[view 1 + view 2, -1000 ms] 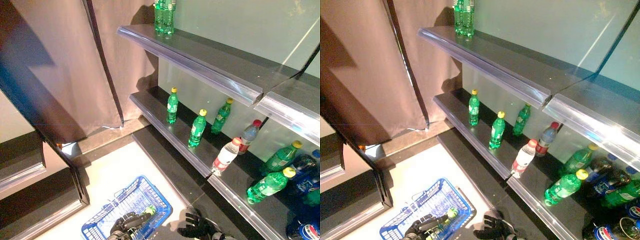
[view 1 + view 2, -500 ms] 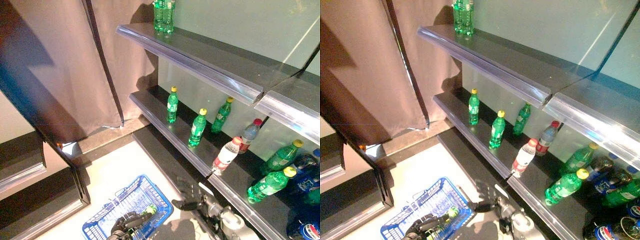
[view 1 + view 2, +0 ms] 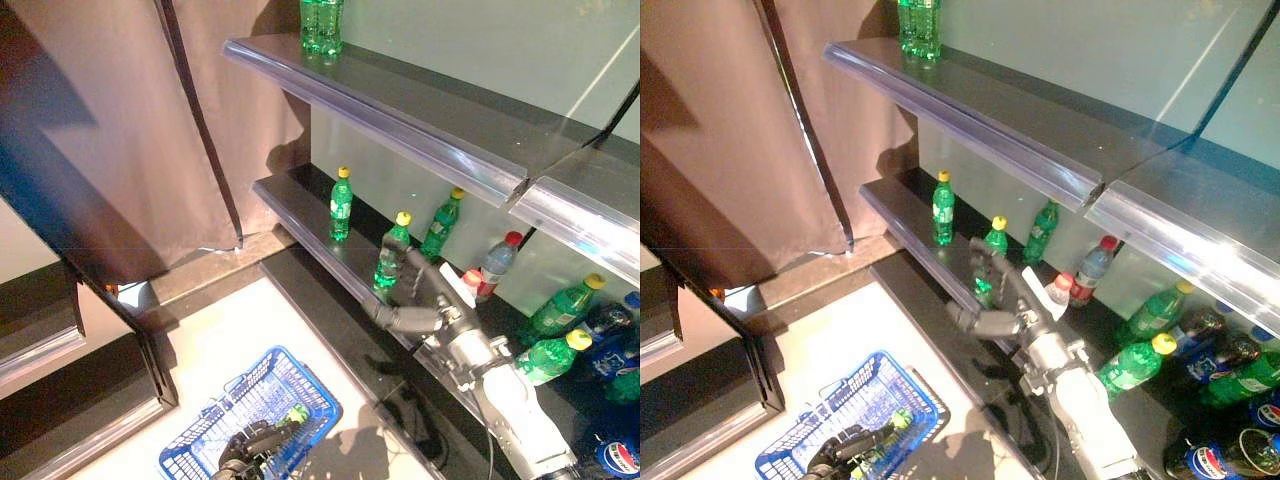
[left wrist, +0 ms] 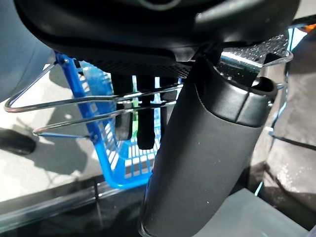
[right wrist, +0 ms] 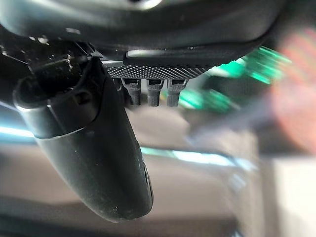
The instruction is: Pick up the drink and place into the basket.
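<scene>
Down at the floor, the left hand (image 3: 245, 450) has its fingers curled round the wire handle (image 4: 89, 101) of the blue basket (image 3: 280, 385), and a green bottle with a yellow cap (image 3: 296, 415) lies inside it. Further out, the right hand (image 3: 405, 300) is raised to the middle shelf (image 3: 300, 215) with its fingers spread, holding nothing, right at the green drink (image 3: 391, 252) standing near the shelf's front edge; it looks just short of touching, though I can't be sure. Behind that stand more green bottles (image 3: 341, 204), a pale red-capped bottle (image 3: 497, 268) and dark blue ones (image 3: 610, 335). Highest up, a green pair (image 3: 320, 22) sits on the top shelf.
</scene>
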Tool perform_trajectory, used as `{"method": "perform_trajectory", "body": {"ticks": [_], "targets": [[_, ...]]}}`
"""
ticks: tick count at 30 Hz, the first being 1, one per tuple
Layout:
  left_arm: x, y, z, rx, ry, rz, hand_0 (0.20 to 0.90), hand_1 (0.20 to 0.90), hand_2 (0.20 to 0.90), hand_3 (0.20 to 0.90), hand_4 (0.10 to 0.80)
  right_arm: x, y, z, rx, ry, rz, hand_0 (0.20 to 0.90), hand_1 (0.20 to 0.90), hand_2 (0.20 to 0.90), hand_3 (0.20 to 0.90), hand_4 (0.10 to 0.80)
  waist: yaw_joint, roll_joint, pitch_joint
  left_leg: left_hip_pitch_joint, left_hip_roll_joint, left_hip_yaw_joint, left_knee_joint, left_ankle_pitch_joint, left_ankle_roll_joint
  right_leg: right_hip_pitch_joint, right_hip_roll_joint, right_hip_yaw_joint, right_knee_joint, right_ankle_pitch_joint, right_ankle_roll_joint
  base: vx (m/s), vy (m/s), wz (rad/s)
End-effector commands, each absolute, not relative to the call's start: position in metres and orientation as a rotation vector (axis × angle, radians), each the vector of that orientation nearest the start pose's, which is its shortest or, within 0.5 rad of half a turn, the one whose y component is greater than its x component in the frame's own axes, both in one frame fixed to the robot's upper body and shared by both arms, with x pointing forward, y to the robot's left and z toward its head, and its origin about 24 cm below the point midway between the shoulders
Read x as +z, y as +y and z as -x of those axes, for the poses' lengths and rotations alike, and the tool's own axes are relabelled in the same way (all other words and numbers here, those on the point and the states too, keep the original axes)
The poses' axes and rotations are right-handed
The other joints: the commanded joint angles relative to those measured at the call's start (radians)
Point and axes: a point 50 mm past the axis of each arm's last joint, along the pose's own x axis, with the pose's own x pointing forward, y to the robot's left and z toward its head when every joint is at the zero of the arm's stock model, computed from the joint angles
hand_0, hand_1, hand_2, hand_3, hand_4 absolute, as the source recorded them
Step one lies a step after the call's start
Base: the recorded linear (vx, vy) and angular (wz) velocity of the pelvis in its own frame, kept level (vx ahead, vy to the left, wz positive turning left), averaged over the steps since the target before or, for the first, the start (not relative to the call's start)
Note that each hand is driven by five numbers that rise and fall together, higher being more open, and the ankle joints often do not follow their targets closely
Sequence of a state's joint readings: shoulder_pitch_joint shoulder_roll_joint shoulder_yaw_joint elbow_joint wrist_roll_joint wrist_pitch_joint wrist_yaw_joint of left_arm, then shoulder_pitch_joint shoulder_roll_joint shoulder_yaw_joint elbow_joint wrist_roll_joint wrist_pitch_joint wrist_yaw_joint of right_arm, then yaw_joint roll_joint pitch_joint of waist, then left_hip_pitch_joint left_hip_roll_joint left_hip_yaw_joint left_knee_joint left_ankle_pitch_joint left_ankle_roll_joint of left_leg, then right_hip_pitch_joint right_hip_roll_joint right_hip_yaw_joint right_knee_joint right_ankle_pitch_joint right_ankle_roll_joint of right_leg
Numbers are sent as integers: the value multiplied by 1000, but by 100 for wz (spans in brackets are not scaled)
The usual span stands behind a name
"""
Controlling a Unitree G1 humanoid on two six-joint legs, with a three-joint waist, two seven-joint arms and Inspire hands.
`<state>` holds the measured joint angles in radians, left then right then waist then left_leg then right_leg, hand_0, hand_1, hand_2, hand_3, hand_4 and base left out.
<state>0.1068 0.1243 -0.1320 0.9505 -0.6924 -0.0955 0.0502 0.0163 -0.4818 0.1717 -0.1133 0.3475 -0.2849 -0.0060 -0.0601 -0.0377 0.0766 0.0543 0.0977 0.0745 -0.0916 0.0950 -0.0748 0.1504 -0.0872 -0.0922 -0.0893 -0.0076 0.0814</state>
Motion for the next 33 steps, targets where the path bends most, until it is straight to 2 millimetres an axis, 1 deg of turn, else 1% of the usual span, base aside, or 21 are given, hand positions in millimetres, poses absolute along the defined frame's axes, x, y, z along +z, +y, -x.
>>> {"method": "perform_trajectory", "body": {"ticks": [1,5,7,8,15,16,19,22,24,26,30,33], "targets": [[-145,199,-112,309,841,306,300,300,300,200,100,180,-195,-238,65,-809,84,900,900,900,900,800,17,7,-11,81,16,50,16,-120,29,-44,-27,-2,51,9,9,58,19,-5],[-148,198,-104,317,862,314,300,300,300,200,100,189,-210,-228,-50,-888,99,900,900,900,900,800,8,6,-14,80,15,46,22,-122,33,-47,-16,4,69,-7,-3,47,8,-14],[-149,197,-103,317,866,315,300,300,300,200,100,190,-215,-226,-91,-905,106,900,900,900,900,800,4,5,-16,82,16,48,23,-124,31,-46,-15,6,68,-8,-4,35,1,-7],[-149,197,-101,319,870,318,300,300,300,200,100,191,-221,-224,-133,-907,107,900,900,900,900,800,0,5,-18,84,16,51,23,-125,29,-45,-13,7,68,-9,-5,34,2,0],[-149,195,-103,317,866,321,300,300,300,200,100,177,-239,-224,-293,-818,157,900,900,900,900,800,-22,3,-21,84,17,61,35,-130,27,-51,-11,21,70,-7,-8,5,0,0],[-149,195,-102,318,866,320,300,300,300,200,100,173,-242,-223,-331,-799,182,900,900,900,900,800,-28,3,-21,84,17,65,36,-131,27,-54,-11,27,71,-6,-7,0,0,0],[-149,196,-103,320,864,318,300,300,300,200,100,170,-247,-220,-379,-793,177,900,900,900,900,800,-39,5,-19,86,16,69,36,-132,29,-58,-10,36,74,-6,-7,-6,3,-12],[-149,197,-104,321,863,318,300,300,300,200,100,167,-256,-213,-506,-801,221,900,900,900,900,800,-61,11,-16,89,13,82,37,-138,32,-66,-10,55,80,-6,-3,-12,18,-18],[-149,197,-104,319,863,317,300,300,300,200,100,165,-263,-211,-564,-790,217,900,900,900,900,800,-71,14,-16,91,11,89,37,-141,33,-70,-11,65,80,-5,0,-16,26,-18],[-149,198,-103,314,862,315,300,300,300,200,100,161,-269,-210,-583,-753,217,900,900,900,900,800,-79,15,-17,92,9,96,36,-143,34,-72,-13,73,79,-3,4,-17,26,-17],[-148,201,-106,304,857,308,300,300,300,200,100,154,-274,-212,-542,-676,249,900,900,900,900,800,-92,15,-17,93,5,103,36,-147,36,-79,-15,88,80,2,10,-19,17,-15],[-148,201,-107,305,853,309,300,300,300,200,100,154,-276,-208,-549,-677,249,900,900,900,900,800,-100,12,-18,95,3,109,34,-149,40,-82,-16,98,79,5,12,-28,18,-5]]}}
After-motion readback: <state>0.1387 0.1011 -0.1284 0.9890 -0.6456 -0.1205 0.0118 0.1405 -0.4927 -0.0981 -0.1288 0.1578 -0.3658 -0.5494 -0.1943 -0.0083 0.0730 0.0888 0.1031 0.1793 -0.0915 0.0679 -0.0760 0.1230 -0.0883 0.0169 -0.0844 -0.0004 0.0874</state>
